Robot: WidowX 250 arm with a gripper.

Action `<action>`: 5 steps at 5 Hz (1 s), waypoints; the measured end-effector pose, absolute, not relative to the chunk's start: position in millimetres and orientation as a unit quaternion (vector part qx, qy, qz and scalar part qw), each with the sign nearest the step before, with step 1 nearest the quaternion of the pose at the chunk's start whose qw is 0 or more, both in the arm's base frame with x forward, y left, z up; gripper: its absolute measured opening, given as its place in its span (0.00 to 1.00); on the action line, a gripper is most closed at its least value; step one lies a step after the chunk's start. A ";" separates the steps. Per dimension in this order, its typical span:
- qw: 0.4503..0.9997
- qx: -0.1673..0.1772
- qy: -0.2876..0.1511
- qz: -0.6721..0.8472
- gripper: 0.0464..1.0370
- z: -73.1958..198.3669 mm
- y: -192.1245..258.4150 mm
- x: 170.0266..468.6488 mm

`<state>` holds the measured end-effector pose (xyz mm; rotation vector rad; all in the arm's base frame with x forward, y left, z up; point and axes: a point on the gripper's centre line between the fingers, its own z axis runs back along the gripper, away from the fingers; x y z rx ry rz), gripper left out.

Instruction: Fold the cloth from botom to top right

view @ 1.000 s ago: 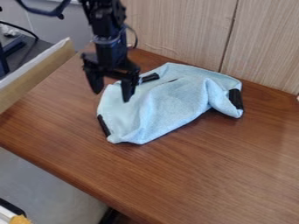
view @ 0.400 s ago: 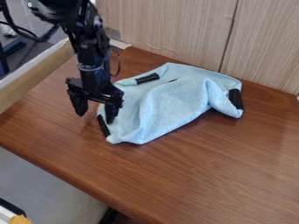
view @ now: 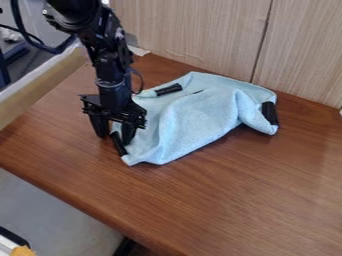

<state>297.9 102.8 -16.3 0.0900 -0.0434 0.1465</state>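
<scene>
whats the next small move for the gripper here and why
Probably close the gripper on the black strip at the lower-left edge of the cloth, since the gripper stands open with the strip's upper end seemingly between its fingers.

Wooden table (view: 234,200), pale wood-grain panels (view: 200,35)

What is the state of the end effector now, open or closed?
End effector: open, fingers apart around the black strip on the light blue cloth; whether they touch it cannot be told.
</scene>
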 end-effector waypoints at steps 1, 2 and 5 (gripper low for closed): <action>0.996 0.054 -0.020 0.065 0.38 -16.5 101.5 298.6; 0.996 0.055 -0.019 0.068 0.19 -16.2 101.8 297.8; 0.991 0.058 0.009 0.120 0.02 -7.4 128.7 263.6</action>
